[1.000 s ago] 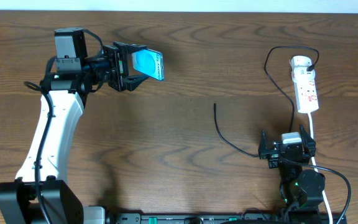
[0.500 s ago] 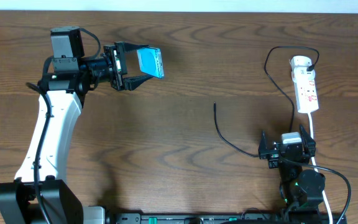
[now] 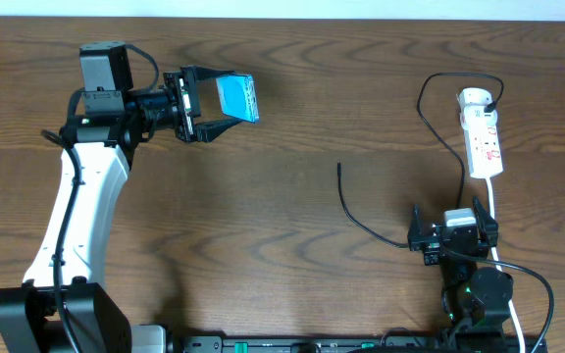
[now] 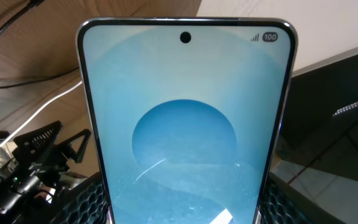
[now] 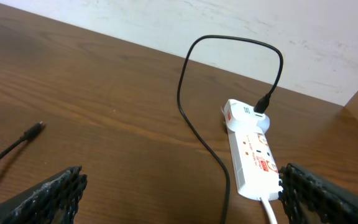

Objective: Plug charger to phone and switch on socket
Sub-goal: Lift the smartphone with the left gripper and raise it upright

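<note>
Seen from above, the left pincer (image 3: 222,100) has shifted a little and tipped the phone (image 3: 237,98) up. Its wrist view shows the phone pinched between its fingers. Ahead of the right pincer (image 5: 185,202), which is spread wide and empty, lie the charger (image 5: 33,129) and the socket (image 5: 253,158), so plugging in is not done yet.

Left arm (image 3: 78,191) white w/ blk joints & cables; left hand (image 3: 230,99) blk.
</note>
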You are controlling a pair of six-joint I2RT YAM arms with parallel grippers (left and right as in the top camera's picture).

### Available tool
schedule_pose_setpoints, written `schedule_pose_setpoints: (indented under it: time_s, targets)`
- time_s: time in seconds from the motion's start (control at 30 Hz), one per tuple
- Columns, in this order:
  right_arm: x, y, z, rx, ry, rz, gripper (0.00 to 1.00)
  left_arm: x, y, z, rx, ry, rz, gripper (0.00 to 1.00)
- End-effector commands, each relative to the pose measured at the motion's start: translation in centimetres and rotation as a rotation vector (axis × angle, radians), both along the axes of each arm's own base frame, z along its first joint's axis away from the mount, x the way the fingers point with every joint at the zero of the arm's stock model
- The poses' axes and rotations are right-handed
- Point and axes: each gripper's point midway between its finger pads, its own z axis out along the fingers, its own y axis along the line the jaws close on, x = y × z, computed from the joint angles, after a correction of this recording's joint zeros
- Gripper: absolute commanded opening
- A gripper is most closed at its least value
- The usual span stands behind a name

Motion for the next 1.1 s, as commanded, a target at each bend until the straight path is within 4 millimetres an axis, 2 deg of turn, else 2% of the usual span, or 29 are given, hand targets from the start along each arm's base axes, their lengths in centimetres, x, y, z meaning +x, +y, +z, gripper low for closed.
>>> schedule_pose_setpoints:
  time_s: [0.0, 0.17, 0.47, 0.6, 0.73, 1.07]
  targets:
    - [0.0, 0.0, -0.1, 0.007, 0.003, -0.001, 0.99, -0.1, 0.1, 2.0, -0.007, -0.061, -0.010, 0.07]
    - [0.0, 0.0, -0.1, 0.008, 0.003, -0.001, 0.99, 1.1, 1.0, 1.0, 0.101, -0.134, 0.048, 0.07]
    - [0.0, 0.0, -0.1, 0.008, 0.003, -0.001, 0.99, 3.1, 3.6, -1.5, 0.437, -0.393, 0.073, 0.07]
    - [0.0, 0.0, -0.1, 0.007, 0.003, -0.001, 0.99, 2.5, 5.5, -4.6, 0.607, -0.320, 0.082, 0.08]
    - [0.0, 0.0, -0.1, 0.008, 0.003, -0.001, 0.99, 1.0, 7.5, -7.6, 0.751, -0.196, 0.081, 0.07]
    - [0.0, 0.0, -0.1, 0.008, 0.003, -0.001, 0.99, -1.1, 8.5, -10.3, 0.965, -0.106, 0.029, 0.07]
